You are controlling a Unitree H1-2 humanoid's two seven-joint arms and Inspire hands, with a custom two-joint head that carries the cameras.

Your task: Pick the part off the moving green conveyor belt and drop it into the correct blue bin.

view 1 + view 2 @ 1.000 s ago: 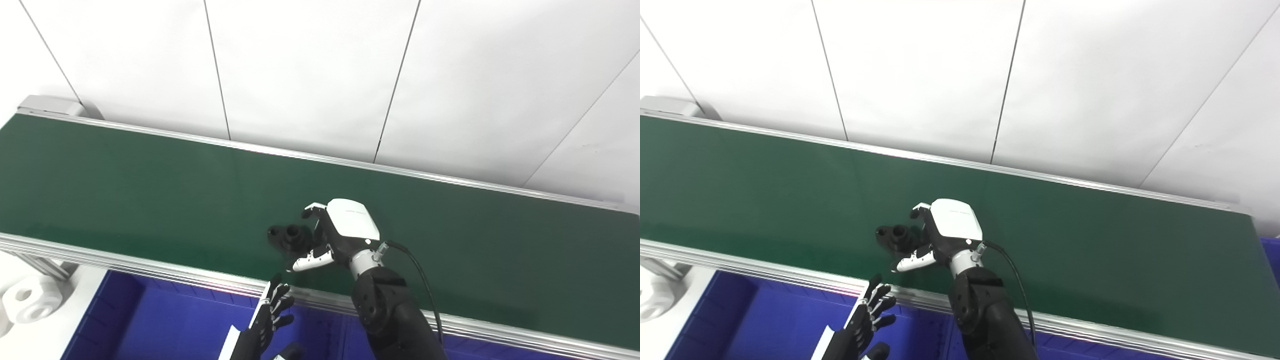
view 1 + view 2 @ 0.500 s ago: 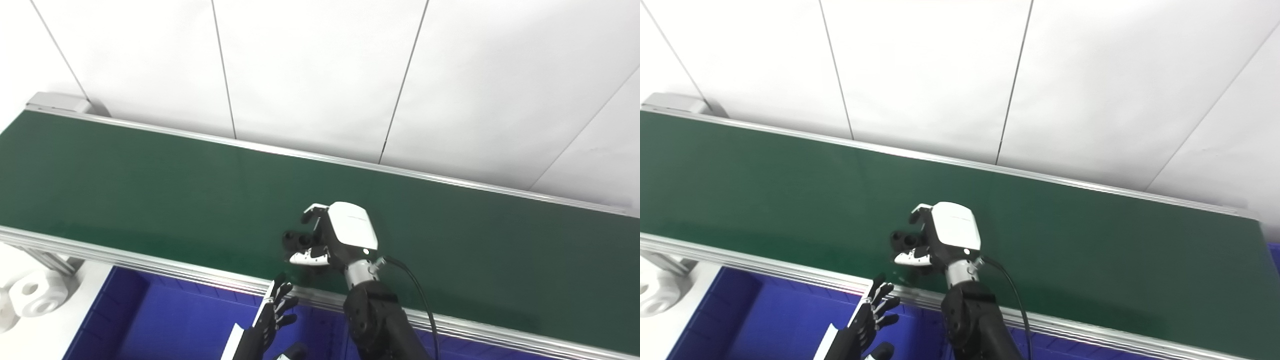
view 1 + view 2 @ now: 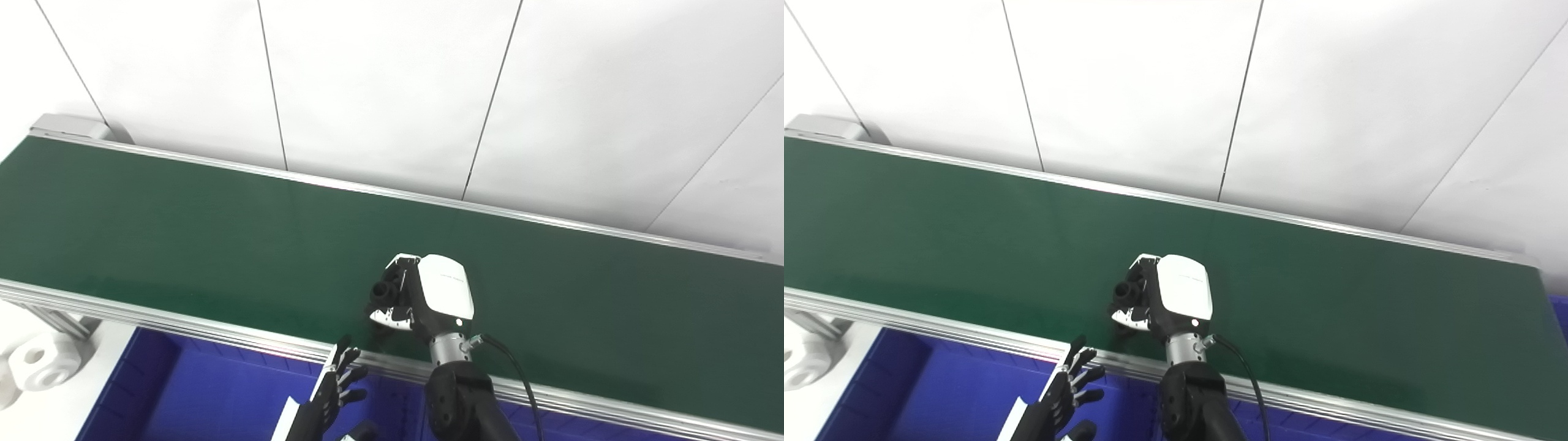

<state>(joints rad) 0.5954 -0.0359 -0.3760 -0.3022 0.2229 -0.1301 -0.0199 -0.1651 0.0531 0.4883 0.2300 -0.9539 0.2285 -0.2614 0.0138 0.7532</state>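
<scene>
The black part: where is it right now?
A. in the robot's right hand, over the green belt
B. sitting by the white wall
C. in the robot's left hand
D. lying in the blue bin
A: the right hand has its fingers closed around the black part above the green conveyor belt, while the left hand is open over the blue bin.

Green conveyor belt [image 3: 184, 226] carries one black part [image 3: 384, 293].

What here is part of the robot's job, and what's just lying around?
Job: black part, held by right hand; green conveyor belt; blue bin; left hand, waiting open.
Lying about: white parts beside the bin.
</scene>
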